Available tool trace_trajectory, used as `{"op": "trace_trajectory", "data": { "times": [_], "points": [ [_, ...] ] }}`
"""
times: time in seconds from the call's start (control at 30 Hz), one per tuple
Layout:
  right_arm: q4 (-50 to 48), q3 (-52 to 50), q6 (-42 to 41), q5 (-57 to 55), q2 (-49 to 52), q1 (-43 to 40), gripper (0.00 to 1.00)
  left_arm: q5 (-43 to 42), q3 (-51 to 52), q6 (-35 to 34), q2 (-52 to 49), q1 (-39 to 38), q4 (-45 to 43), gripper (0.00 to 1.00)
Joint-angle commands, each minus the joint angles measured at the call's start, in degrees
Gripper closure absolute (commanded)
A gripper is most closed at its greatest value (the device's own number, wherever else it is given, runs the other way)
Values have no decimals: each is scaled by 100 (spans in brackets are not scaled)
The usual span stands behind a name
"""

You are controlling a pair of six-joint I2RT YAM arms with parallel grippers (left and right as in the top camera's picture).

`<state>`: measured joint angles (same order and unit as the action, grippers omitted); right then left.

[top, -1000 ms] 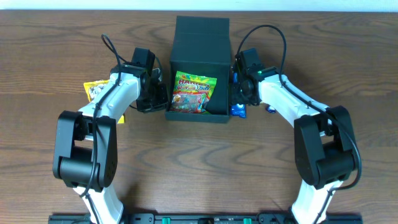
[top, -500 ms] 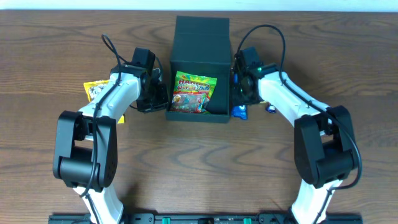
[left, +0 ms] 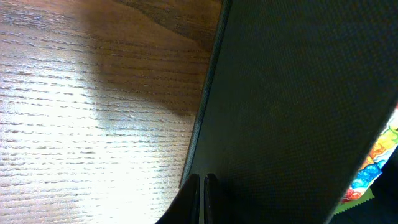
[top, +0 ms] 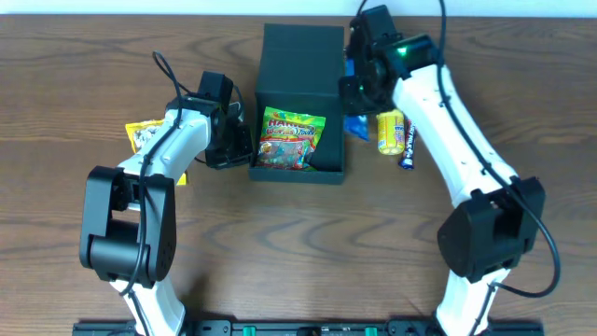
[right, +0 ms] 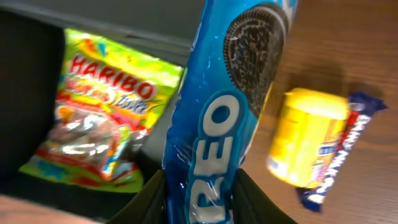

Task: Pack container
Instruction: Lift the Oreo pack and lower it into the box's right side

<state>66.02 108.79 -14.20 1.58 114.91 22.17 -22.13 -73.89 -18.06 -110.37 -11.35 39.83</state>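
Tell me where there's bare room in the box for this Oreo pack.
Inside the container, the dark strip right of the Haribo bag is bare. The table in front is open too. Crowded: yellow pack and blue bar on its right, left gripper beside its left wall.

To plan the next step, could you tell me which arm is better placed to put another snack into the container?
Right, probably. The right hand grips the Oreo packet right beside the open container, while the left hand is closed beside the container's left wall, holding no snack.
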Motion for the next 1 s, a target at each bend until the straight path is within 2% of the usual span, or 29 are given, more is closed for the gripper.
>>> {"op": "trace_trajectory", "data": {
  "times": [0.0, 0.13, 0.27, 0.3, 0.37, 0.4, 0.53, 0.7, 0.73, 0.83, 0.9, 0.97],
  "points": [
    [22, -26, -509, 9, -15, 358, 77, -39, 13, -17, -87, -20, -9, 94],
    [-105, -295, -966, -225, -15, 629, 74, -39, 13, -17, -87, -20, -9, 94],
    [-315, -619, -1281, -505, 13, 778, 77, -39, 13, -17, -87, -20, -9, 94],
    [-389, -715, -1290, -531, 17, 793, 74, -39, 13, -17, -87, -20, -9, 94],
    [-433, -848, -1394, -651, 20, 802, 49, -39, 13, -17, -87, -20, -9, 94],
    [-439, -887, -1408, -734, 20, 802, 41, -39, 13, -17, -87, -20, -9, 94],
    [-422, -839, -1357, -997, 4, 787, 40, -39, 13, -15, -87, -20, -9, 94],
    [-575, -715, -1248, -870, 9, 839, 47, -39, 13, -17, -87, -20, -31, 94],
    [-649, -728, -1248, -719, 31, 859, 53, -39, 13, -17, -87, -20, -35, 94],
    [-929, -739, -1117, -92, 133, 929, 83, -39, 13, -17, -87, -20, -50, 94],
    [-1019, -739, -1095, -24, 251, 975, 93, -39, 13, -17, -87, -20, -68, 94],
    [-1014, -739, -1102, -22, 407, 979, 98, -39, 13, -17, -87, -20, -74, 94]
  ]
}}
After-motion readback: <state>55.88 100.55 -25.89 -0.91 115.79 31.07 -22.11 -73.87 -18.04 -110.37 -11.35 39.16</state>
